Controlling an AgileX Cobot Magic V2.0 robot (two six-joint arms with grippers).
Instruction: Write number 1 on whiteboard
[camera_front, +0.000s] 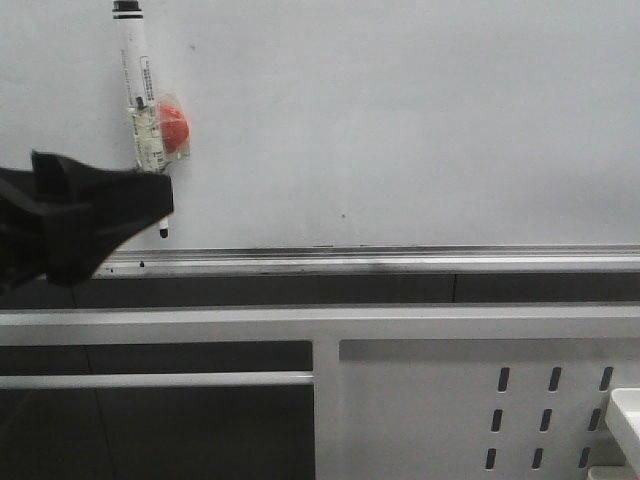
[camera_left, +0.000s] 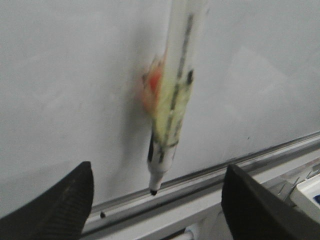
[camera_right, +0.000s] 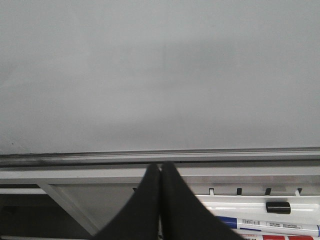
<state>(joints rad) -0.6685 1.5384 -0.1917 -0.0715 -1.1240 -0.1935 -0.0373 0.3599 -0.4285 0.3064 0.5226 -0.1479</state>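
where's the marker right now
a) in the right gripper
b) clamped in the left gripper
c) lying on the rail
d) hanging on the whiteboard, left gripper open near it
d: the marker hangs tip-down on the whiteboard, the left gripper wide open around its tip, touching nothing.

Left claw (camera_left: 155, 200) spread wide, holding nothing; right claw (camera_right: 160, 200) pressed closed, fingers touching.

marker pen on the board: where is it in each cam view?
Front view: marker pen upper left, upright against the whiteboard, tip down just above the silver rail, left gripper in front of it.
Left wrist view: marker pen centre, blurred, between the open fingers.
Right wrist view: not in it.
Shared landmark: the silver rail.
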